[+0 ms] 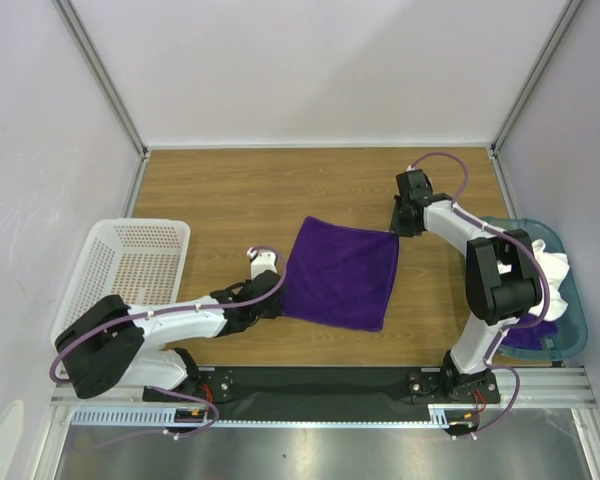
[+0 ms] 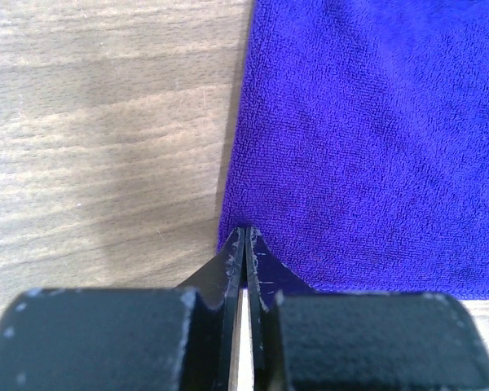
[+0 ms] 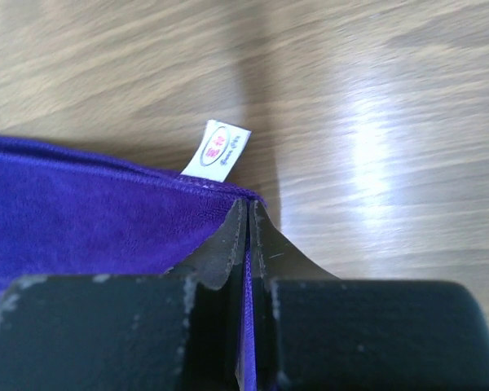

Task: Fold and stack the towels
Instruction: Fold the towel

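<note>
Deep-purple cloth towel (image 1: 340,272) lies spread flat in the middle of the wooden desk (image 1: 230,190), right claw (image 3: 246,204) pinching its far tagged corner, left claw (image 2: 246,232) pressed together on what seems barely the near corner's tip, which could slip free when lifted.

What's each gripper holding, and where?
Right gripper pinches the purple towel at its far right corner, by the white tag. Left gripper is shut at the near left corner; a grip there can't be confirmed.
</note>
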`<action>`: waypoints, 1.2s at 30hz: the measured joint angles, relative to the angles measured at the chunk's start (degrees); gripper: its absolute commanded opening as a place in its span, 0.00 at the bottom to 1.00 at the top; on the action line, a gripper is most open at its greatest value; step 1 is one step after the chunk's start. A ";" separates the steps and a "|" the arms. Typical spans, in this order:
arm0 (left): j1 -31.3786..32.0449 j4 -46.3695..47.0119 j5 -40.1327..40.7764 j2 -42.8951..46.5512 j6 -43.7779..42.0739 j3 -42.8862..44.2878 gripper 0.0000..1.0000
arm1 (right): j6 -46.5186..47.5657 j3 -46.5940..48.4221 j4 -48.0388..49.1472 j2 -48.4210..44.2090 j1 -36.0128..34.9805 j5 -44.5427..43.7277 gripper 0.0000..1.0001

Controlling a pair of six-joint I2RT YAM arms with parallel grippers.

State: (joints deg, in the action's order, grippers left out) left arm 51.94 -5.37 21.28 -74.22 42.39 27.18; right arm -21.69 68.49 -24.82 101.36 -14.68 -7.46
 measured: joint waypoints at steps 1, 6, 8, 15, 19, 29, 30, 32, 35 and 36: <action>0.00 0.07 0.02 -0.07 0.00 0.04 0.06 | 0.20 0.00 0.00 0.07 0.39 0.04 0.00; 0.00 0.22 0.09 -0.61 -0.09 0.42 0.06 | 1.03 0.00 0.15 1.53 1.75 0.94 0.00; 0.00 0.22 0.11 -0.83 -0.46 0.63 0.06 | 1.03 0.00 0.31 2.43 2.14 2.51 0.00; 0.00 0.28 0.17 -1.99 -1.31 1.49 0.06 | 1.25 -0.02 0.66 3.61 3.06 4.09 0.00; 0.00 0.37 0.20 -2.16 -1.51 1.60 0.06 | 1.95 0.00 0.63 3.61 3.19 3.17 0.00; 0.00 0.42 0.33 -2.16 -2.03 1.62 0.08 | 2.51 -0.28 1.75 3.58 3.93 2.97 0.26; 0.00 0.31 0.28 -2.16 -2.36 1.73 0.09 | 2.43 -0.46 1.97 3.58 4.13 3.02 0.32; 0.00 -0.28 0.00 -2.23 -3.15 2.16 0.12 | 2.32 -1.05 2.45 3.30 4.37 3.65 0.49; 0.00 -1.99 -0.55 -2.08 -4.81 3.02 0.20 | 2.62 -1.53 1.86 1.90 4.59 4.94 0.63; 0.00 -2.78 -0.72 -1.77 -5.33 3.26 0.26 | 2.80 -1.53 1.64 1.03 4.59 5.42 0.65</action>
State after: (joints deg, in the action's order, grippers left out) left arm 51.94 -8.14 20.56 -75.99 37.06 30.44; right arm -18.90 66.96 -23.18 102.39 -10.09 -2.04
